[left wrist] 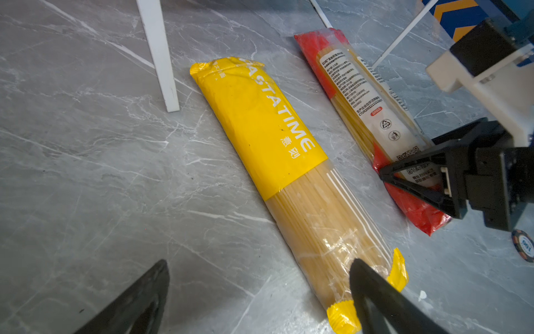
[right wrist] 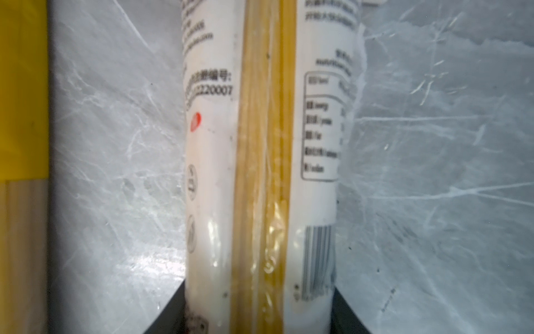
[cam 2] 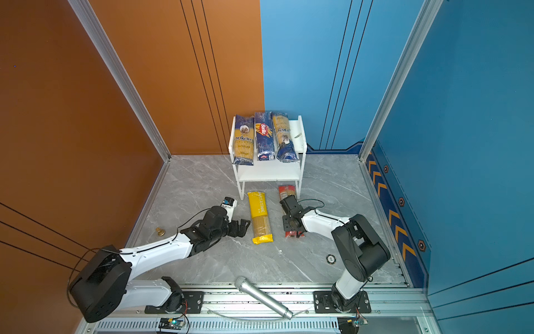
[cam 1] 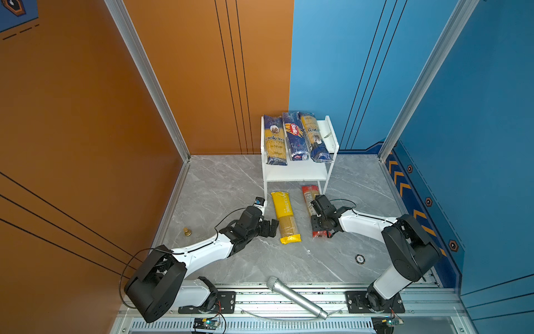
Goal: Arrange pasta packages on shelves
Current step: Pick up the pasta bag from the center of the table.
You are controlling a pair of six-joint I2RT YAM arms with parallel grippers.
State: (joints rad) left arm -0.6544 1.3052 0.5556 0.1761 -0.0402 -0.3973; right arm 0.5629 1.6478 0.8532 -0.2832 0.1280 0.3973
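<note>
The white shelves (cam 1: pixel 297 171) stand at the back. Their top board carries three pasta packages: an ankara bag (cam 1: pixel 274 140), the dark blue Barilla bag (cam 1: pixel 294 136) and another blue-and-yellow bag (cam 1: pixel 315 136). Two more lie on the floor in front. The yellow bag (cam 1: pixel 284 215) (left wrist: pixel 260 121) has my left gripper (cam 1: pixel 271 227) (left wrist: pixel 260 261) open beside its near end, one finger over the bag's edge. My right gripper (cam 1: pixel 319 228) points down onto the red-and-clear bag (cam 1: pixel 310 193) (right wrist: pixel 260 144), which lies flat, with the jaws pressed against both its sides.
A silver microphone (cam 1: pixel 297 297) lies across the front rail. A poker chip (cam 1: pixel 359 259) sits on the floor near the right arm, and a small brass piece (cam 1: pixel 187 231) by the left wall. The shelves' thin legs (left wrist: pixel 159 55) stand close to the yellow bag.
</note>
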